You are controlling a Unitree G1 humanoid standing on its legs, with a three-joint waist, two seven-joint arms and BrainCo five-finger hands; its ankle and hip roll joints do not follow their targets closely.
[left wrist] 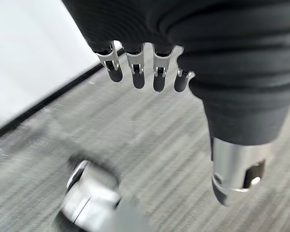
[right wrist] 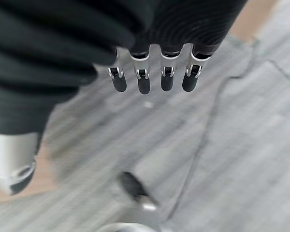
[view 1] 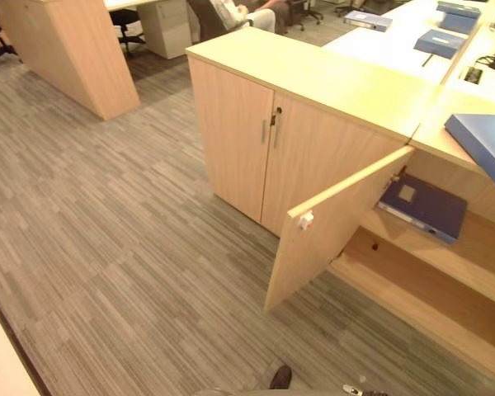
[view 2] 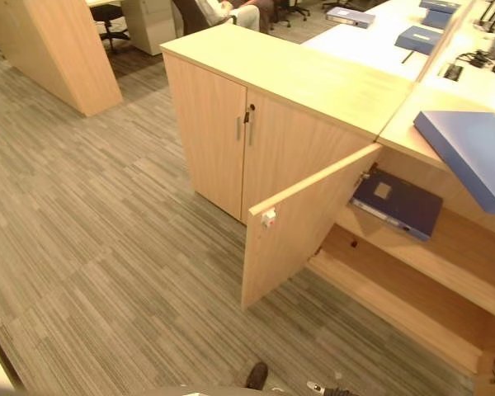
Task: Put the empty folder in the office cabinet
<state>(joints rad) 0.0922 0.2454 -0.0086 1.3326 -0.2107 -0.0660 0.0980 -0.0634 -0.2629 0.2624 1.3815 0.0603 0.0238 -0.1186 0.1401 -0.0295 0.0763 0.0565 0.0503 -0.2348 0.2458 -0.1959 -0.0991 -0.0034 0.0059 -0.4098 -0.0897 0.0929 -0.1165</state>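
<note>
The office cabinet (view 1: pixel 445 272) stands at the right with its door (view 1: pixel 330 239) swung open toward me. A dark blue folder (view 1: pixel 422 206) lies flat on the upper shelf inside; the lower shelf (view 2: pixel 396 305) is bare. A lighter blue folder (view 2: pixel 470 153) rests on the cabinet top above it. My left hand (left wrist: pixel 154 77) hangs over the carpet with fingers straight, holding nothing. My right hand (right wrist: pixel 144 79) likewise hangs above the floor, fingers relaxed and apart from everything.
A closed two-door cabinet (view 1: pixel 247 148) adjoins the open one on its left. A wooden partition (view 1: pixel 74 49) stands at the far left. A person (view 1: pixel 239 12) sits at the back. More blue folders (view 1: pixel 441 41) lie on the desks behind. Striped grey carpet (view 1: pixel 124 247) spreads in front.
</note>
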